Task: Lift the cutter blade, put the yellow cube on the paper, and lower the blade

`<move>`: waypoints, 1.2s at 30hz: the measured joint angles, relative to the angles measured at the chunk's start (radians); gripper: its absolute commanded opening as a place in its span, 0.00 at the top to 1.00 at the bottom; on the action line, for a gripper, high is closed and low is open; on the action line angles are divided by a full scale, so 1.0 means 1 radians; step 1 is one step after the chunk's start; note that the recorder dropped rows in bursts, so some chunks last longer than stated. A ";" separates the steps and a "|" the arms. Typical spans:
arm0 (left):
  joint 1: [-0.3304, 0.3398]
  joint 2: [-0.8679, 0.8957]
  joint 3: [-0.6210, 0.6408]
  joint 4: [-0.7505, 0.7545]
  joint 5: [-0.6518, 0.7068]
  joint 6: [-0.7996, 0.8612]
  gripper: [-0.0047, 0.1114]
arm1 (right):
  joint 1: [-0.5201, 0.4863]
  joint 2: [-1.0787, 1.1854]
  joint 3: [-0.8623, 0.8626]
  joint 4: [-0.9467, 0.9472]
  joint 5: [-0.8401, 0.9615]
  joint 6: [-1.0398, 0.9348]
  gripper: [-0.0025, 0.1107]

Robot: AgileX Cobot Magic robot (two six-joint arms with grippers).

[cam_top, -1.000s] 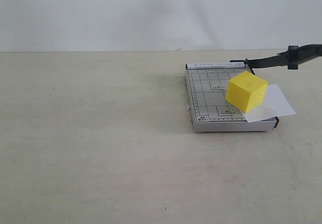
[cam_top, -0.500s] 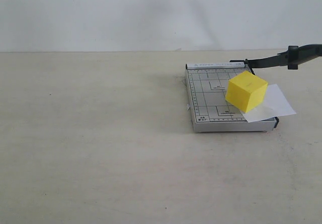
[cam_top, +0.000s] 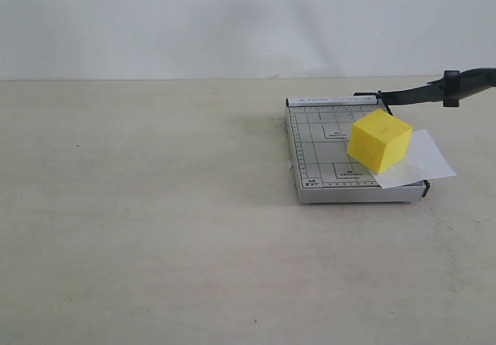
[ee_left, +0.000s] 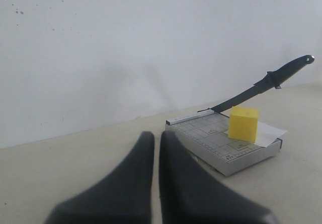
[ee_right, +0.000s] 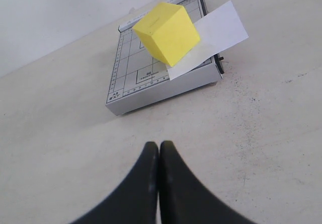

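Left pincer [ee_left: 156, 136] and right pincer [ee_right: 159, 146] pressed together, empty; yellow cube [ee_right: 167, 32] well apart

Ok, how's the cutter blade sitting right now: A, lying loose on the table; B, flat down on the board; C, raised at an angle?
C: the cutter blade slants up from its hinge, its handle end higher than the yellow cube resting on the paper.
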 measured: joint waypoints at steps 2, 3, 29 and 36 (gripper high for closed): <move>0.003 0.000 0.000 0.000 0.000 0.000 0.92 | 0.000 0.000 0.000 0.000 0.000 0.000 0.98; 0.017 0.000 0.000 0.000 -0.001 0.000 0.92 | 0.000 0.000 0.000 0.000 0.000 0.000 0.98; 0.488 0.000 0.000 0.000 -0.005 0.000 0.92 | 0.000 0.000 -0.002 0.177 -0.262 0.091 0.97; 0.490 0.000 0.000 0.000 -0.005 0.000 0.92 | 0.000 0.020 -0.254 0.008 -0.023 -0.157 0.40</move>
